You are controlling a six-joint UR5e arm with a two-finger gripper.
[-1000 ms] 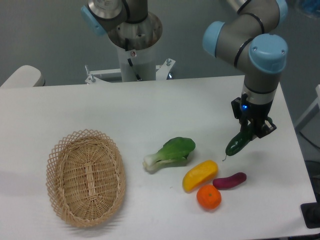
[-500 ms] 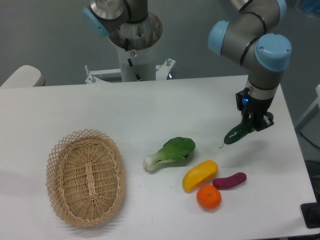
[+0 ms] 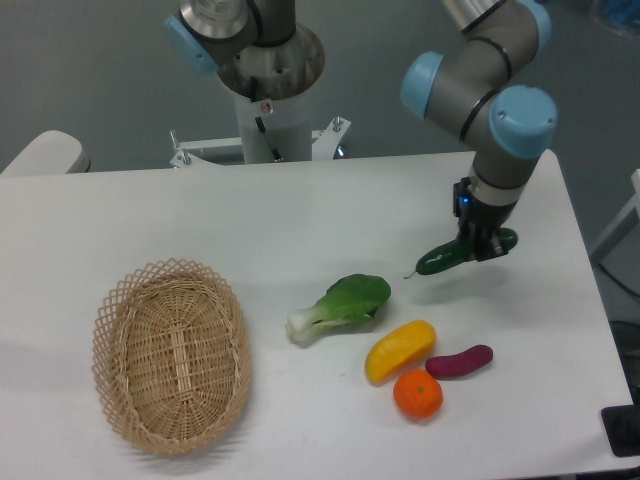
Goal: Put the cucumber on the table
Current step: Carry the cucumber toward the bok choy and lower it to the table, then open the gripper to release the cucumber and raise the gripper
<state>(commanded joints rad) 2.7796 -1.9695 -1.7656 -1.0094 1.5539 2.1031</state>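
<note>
The cucumber (image 3: 445, 258) is dark green and glossy, held nearly level with its thin stem tip pointing left. My gripper (image 3: 483, 243) is shut on its right end and holds it a little above the white table (image 3: 200, 220), right of centre. The gripper's fingers are partly hidden behind the cucumber and the wrist.
A light-green bok choy (image 3: 340, 305) lies below-left of the cucumber. A yellow piece (image 3: 400, 350), an orange (image 3: 417, 394) and a purple eggplant (image 3: 459, 361) lie in front. An oval wicker basket (image 3: 172, 353) stands at the front left. The robot base (image 3: 270, 90) is at the back.
My gripper has moved down and to the left with the cucumber. The cucumber has turned a little, staying almost level.
</note>
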